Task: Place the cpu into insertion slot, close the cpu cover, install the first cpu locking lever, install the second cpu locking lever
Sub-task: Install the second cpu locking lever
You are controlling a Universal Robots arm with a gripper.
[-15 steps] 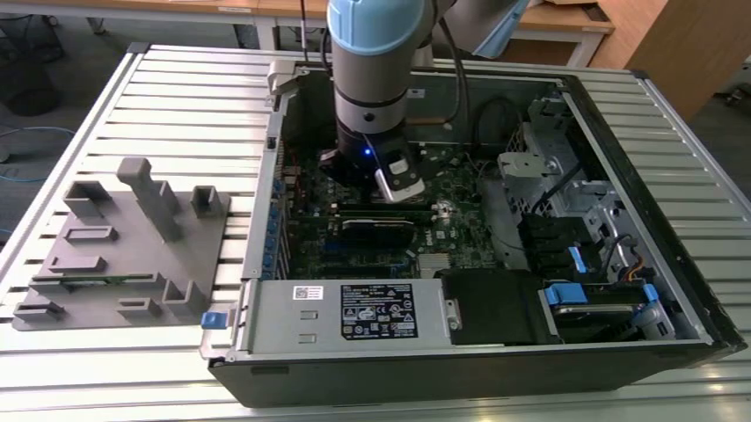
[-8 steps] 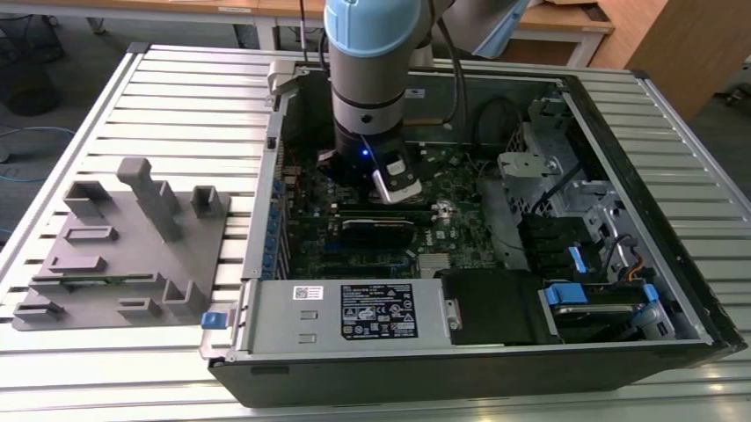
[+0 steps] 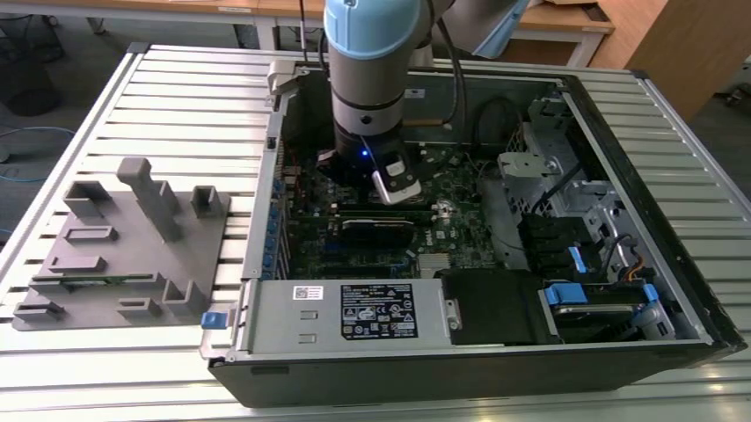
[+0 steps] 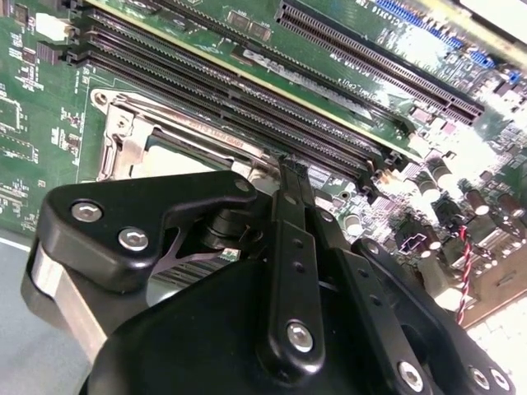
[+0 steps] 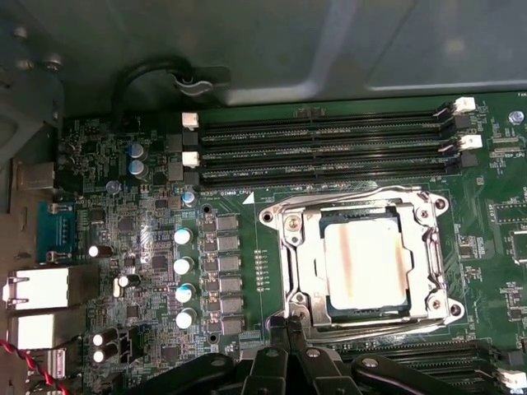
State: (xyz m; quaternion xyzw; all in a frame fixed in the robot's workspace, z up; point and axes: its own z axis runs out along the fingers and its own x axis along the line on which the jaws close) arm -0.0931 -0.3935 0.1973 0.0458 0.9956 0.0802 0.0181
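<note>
Cpu (image 5: 365,263) seated in insertion slot (image 5: 290,271)

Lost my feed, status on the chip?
Gripper down at the socket edge, holding nothing. Chip seated, cover down around it. Nothing in the way.

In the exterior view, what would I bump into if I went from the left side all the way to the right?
Grey plastic holder block → robot arm reaching down into the open computer case, over the green circuit board → blue latch → the case's right wall.
</note>
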